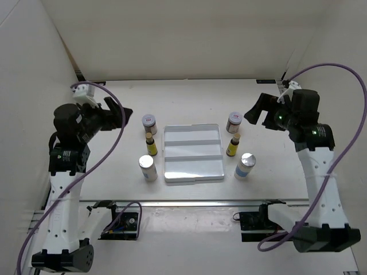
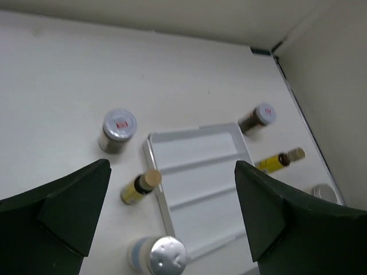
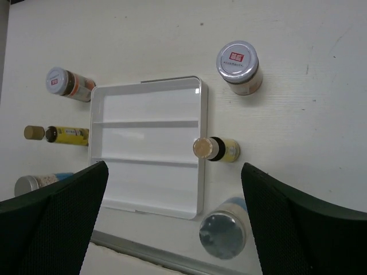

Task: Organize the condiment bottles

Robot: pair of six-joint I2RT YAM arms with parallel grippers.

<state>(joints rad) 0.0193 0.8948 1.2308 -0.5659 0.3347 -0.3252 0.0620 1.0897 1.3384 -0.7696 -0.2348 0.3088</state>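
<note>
Six condiment bottles stand on the table in two columns beside a white tray (image 1: 192,150). Left column, from the back: a squat jar (image 1: 149,123), a slim yellow bottle (image 1: 151,144), a silver-topped shaker (image 1: 148,168). Right column: jar (image 1: 233,122), yellow bottle (image 1: 232,145), shaker (image 1: 245,165). My left gripper (image 1: 117,114) hangs open above the table, left of the left column, holding nothing. My right gripper (image 1: 258,110) hangs open, right of the right jar, also holding nothing. The tray's three compartments hold nothing.
White walls close in the table at the back and on both sides. A metal strip runs along the near edge (image 1: 189,201). Purple cables loop off both arms.
</note>
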